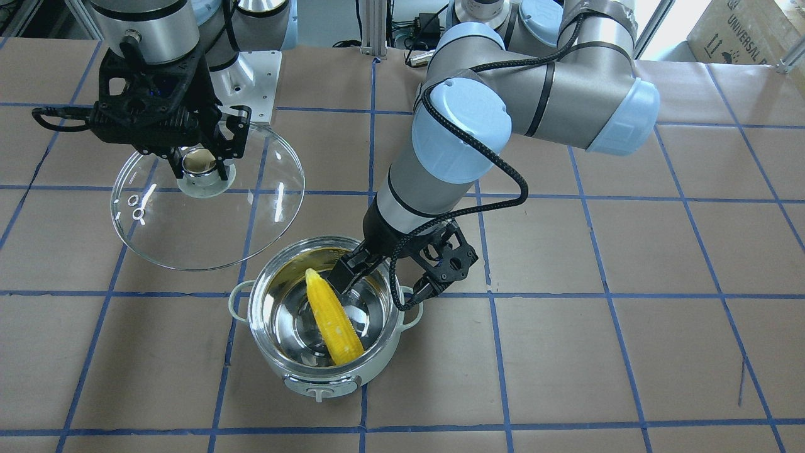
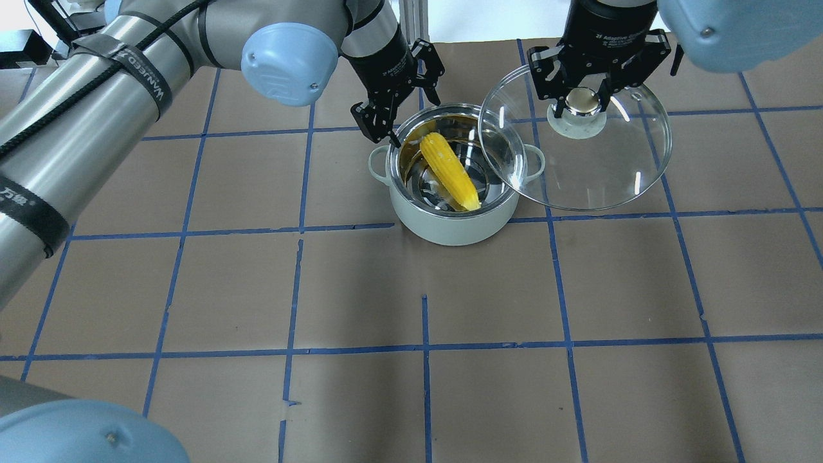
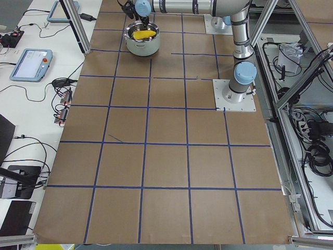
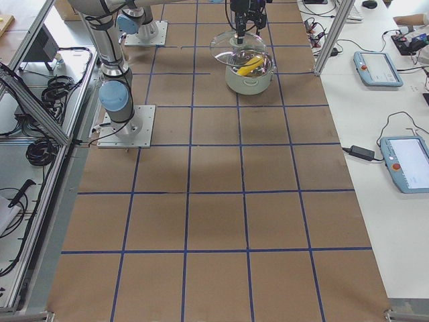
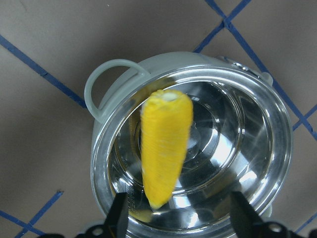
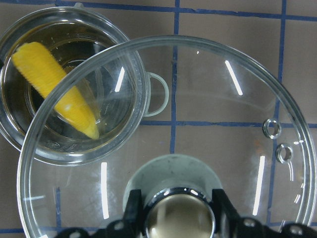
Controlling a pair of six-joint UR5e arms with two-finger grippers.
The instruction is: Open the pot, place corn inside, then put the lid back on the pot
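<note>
Left pincer (image 1: 368,294) agape, empty, corn (image 1: 333,321) in pot (image 1: 383,358), right pincer (image 1: 200,165) gripping lid (image 1: 251,207), pot part-veiled

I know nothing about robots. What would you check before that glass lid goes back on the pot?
1. Corn is inside the pot: ok.
2. Left gripper is open and not touching the corn: ok.
3. Left gripper is clear of the pot's opening: not ok, it hangs right at the rim, in the lid's way.
4. Right gripper is shut on the knob of the lid: ok.
5. Leaning corn sits below the rim, so the lid can seat: cannot tell.
</note>
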